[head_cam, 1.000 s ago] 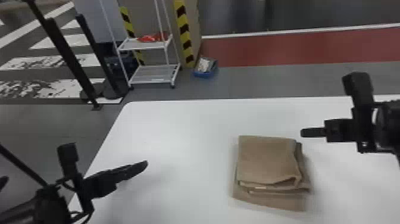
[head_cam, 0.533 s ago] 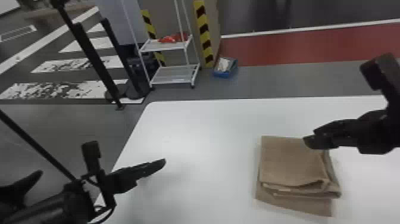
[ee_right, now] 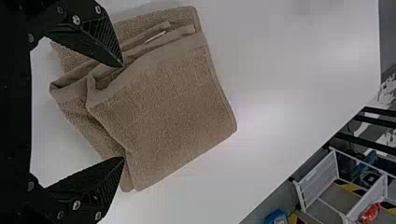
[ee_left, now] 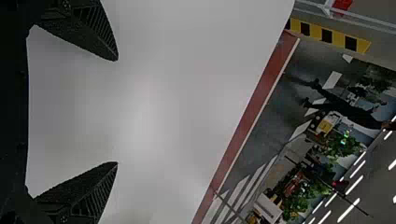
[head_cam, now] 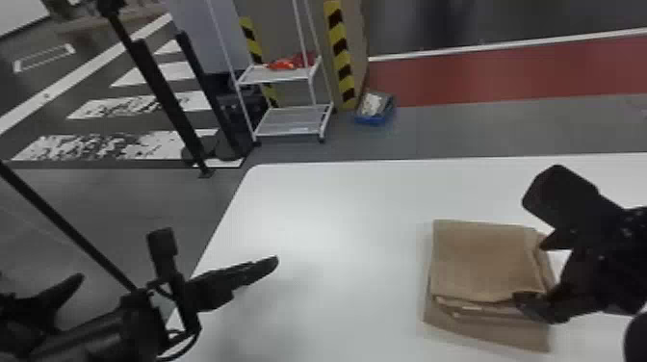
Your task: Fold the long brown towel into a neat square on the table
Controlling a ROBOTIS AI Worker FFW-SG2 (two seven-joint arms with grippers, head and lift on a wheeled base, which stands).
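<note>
We see the brown towel (head_cam: 481, 260) on the table's (head_cam: 337, 202) right, folded into a thick, slightly skewed square, smooth on top, its near edges uneven and layered. Our right gripper (head_cam: 530, 272) is wide open beside it, empty; our left gripper (head_cam: 270, 264), left, also gapes empty.
</note>
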